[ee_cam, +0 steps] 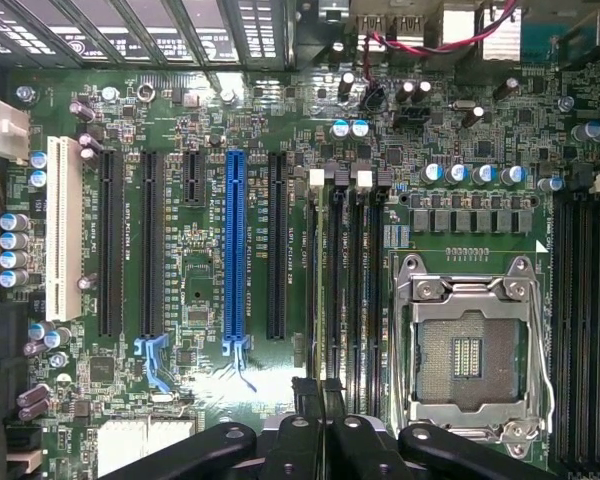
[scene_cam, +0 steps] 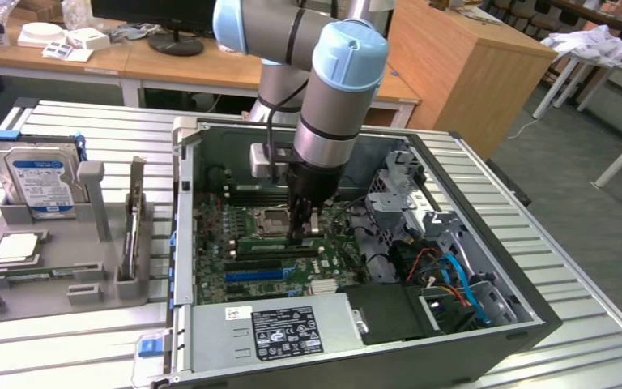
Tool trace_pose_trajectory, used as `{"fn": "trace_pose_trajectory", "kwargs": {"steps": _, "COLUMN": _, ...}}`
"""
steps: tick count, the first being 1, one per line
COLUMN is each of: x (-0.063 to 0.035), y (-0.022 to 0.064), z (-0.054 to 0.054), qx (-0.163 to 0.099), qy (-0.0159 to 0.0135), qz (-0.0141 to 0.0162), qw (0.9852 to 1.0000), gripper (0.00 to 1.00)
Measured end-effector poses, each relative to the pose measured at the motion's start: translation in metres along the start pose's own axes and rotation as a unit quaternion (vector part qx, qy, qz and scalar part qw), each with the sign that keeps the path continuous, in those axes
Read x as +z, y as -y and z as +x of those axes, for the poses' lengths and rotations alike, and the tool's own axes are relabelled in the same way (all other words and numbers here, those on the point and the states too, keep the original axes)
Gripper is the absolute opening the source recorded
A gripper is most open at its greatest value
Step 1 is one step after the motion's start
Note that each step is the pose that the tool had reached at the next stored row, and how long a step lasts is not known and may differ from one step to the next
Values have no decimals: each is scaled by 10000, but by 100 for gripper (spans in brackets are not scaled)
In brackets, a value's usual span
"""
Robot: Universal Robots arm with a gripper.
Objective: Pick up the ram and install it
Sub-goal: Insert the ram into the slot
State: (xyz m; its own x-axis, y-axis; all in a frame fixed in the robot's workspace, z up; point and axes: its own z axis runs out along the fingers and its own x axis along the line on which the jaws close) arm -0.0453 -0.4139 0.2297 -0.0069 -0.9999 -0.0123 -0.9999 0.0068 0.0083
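Note:
My gripper point(scene_cam: 307, 233) reaches down into the open computer case point(scene_cam: 527, 324), just beside the empty processor socket point(scene_cam: 272, 219). In the wrist view its black fingertips point(ee_cam: 306, 392) stand shut at the end of the memory slots. A thin green strip, the ram point(ee_cam: 331, 290), runs edge-on from between them along one slot next to the socket point(ee_cam: 467, 350). I cannot tell whether the ram is seated in the slot or just above it.
A grey parts tray point(scene_cam: 62, 296) on the exterior view's left holds a silver hard drive point(scene_cam: 39, 174) and a square processor chip point(scene_cam: 17, 247). Inside the case are a power supply point(scene_cam: 279, 332), loose cables point(scene_cam: 452, 279), a drive cage point(scene_cam: 398, 190) and a blue expansion slot point(ee_cam: 235, 240).

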Motion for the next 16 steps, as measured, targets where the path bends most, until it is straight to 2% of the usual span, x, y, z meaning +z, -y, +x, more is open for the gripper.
{"fn": "trace_pose_trajectory", "kwargs": {"steps": 16, "x": 17, "y": 6, "z": 0, "qx": 0, "qy": 1, "qz": 1, "qw": 10000, "gripper": 12}}
